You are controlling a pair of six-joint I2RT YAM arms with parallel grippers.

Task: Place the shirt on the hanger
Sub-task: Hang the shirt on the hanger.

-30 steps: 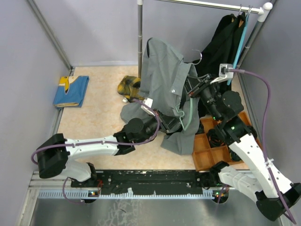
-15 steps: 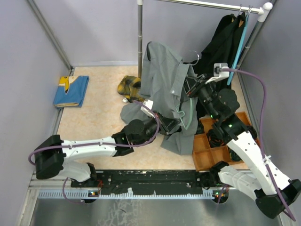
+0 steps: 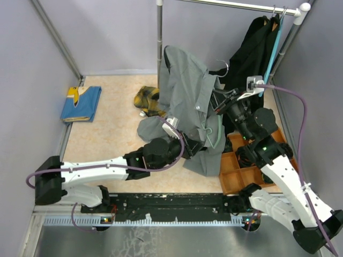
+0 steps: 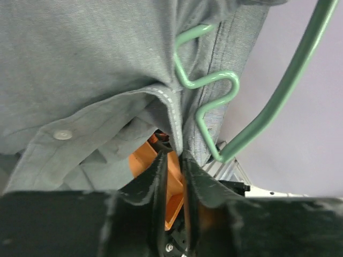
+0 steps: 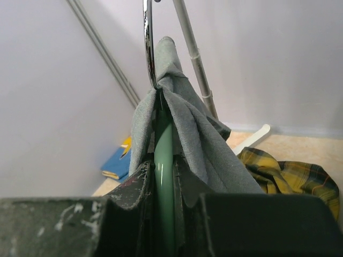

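A grey shirt (image 3: 185, 91) hangs draped over the pale green hanger (image 3: 213, 136), held up above the table's middle. My right gripper (image 3: 220, 101) is shut on the hanger (image 5: 163, 139) just below its metal hook (image 5: 147, 43), and the shirt (image 5: 198, 139) falls down both sides. My left gripper (image 3: 192, 145) reaches under the shirt's lower front. In the left wrist view its fingers (image 4: 155, 176) stand a narrow gap apart, so the left gripper (image 4: 179, 158) is open. The shirt's stitched hem (image 4: 174, 118) ends right at the tips, next to the wavy bar (image 4: 206, 80).
An orange compartment tray (image 3: 236, 166) lies under the right arm. A yellow plaid garment (image 3: 147, 100) and a folded blue cloth (image 3: 80, 103) lie on the table. A black garment (image 3: 257, 43) and a teal hanger (image 3: 276, 37) hang from the rail (image 3: 241, 5). An upright pole (image 3: 159, 37) stands behind the shirt.
My left arm has barely moved under the shirt, and its jaws have parted slightly on the hem. The right gripper has shifted the hanger and shirt a little.
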